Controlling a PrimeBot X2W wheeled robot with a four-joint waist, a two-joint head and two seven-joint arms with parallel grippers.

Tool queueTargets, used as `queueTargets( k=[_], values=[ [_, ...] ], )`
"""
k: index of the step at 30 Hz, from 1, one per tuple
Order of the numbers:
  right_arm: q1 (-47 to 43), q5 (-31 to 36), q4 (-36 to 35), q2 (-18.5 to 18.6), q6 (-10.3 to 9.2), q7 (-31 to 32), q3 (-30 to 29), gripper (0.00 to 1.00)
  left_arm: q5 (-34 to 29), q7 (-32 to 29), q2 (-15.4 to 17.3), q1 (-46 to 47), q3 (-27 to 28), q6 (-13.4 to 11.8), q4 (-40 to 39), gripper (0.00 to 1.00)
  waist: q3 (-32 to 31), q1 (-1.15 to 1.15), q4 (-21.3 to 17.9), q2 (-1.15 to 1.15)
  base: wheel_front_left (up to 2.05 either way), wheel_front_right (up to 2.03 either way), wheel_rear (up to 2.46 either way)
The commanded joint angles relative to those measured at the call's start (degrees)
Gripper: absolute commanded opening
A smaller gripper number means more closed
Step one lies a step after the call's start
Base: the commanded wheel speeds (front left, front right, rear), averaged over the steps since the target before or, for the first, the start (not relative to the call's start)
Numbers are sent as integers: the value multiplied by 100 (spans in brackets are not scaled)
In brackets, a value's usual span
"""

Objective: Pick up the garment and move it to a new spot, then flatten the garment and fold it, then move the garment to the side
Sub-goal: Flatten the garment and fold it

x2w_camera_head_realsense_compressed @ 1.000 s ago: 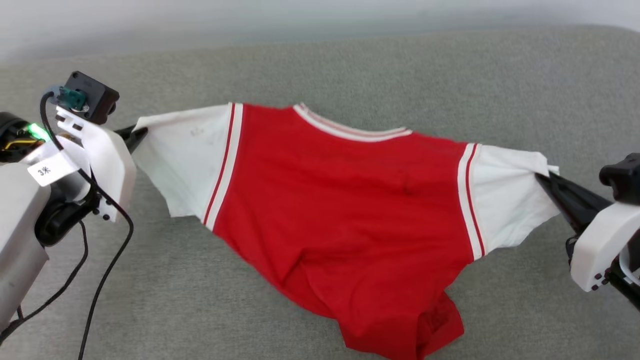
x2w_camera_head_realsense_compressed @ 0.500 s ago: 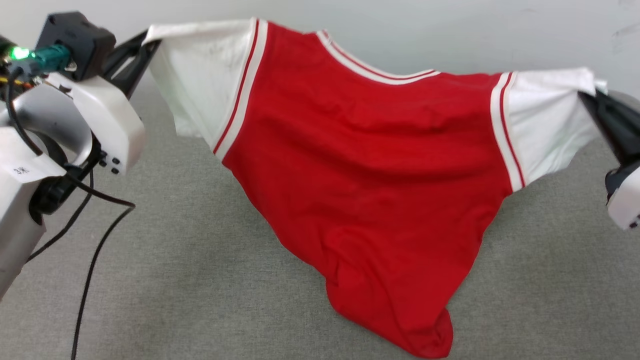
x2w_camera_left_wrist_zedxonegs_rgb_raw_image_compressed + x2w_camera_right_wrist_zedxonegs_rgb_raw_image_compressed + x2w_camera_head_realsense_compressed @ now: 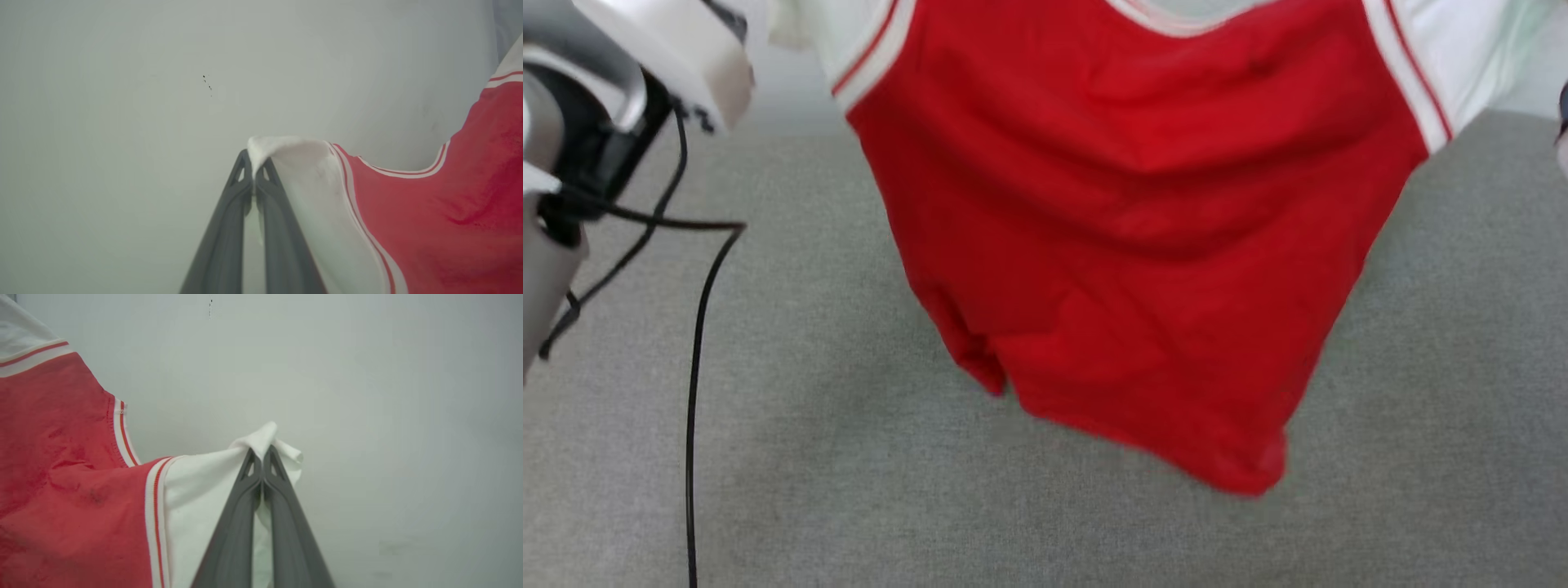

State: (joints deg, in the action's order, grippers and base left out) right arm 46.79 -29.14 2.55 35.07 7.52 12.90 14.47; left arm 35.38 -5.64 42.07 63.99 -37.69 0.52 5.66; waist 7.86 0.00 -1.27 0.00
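The garment, a red shirt with white sleeves and striped trim, hangs spread in the air over the grey cushion; its lower hem dangles just above the fabric surface. In the left wrist view my left gripper is shut on the tip of one white sleeve of the garment. In the right wrist view my right gripper is shut on the tip of the other white sleeve of the garment. The pale housing of my left arm sits at the head view's upper left.
A black cable trails down from the left arm across the grey cushion. A plain pale wall stands behind the lifted shirt. A sliver of my right arm touches the head view's right edge.
Both grippers have lifted the garment off the cushion, from lying stretched flat to hanging in the air. The grippers have risen, so the upper parts of the sleeves and the fingertips have passed out over the head view's top edge.
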Motion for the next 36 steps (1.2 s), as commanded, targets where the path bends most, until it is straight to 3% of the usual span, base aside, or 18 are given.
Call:
queueTargets(
  k=[1, 12, 22, 29, 36],
  values=[
    [383, 67, 135, -45, -6, 0, 61, 0, -46, 91, -108, 280, 79, -2, 139, 0, 310, 0, 7, 0, 0, 0, 0],
    [2972, 331, 1545, -212, -7, -205, 632, 0, -418, 408, -810, 2311, 215, 222, 1448, 0, 1494, 0, -25, 0, 0, 0, 0],
    [5012, 512, 2939, -474, -6, -671, 1012, 0, -654, 785, -1132, 4150, 288, 481, 2749, 0, 2188, 0, -134, 0, 0, 0, 0],
    [5592, 432, 3809, -672, -6, -1023, 1271, 0, -582, 1197, -1250, 4370, 252, 582, 3433, 0, 2553, 0, -64, 0, 0, 0, 0],
    [5245, 137, 4313, -840, -7, -1457, 1697, 0, -434, 1597, -1260, 3837, 174, 631, 3781, 0, 2603, 0, -56, 0, 0, 0, 0]
  ],
)
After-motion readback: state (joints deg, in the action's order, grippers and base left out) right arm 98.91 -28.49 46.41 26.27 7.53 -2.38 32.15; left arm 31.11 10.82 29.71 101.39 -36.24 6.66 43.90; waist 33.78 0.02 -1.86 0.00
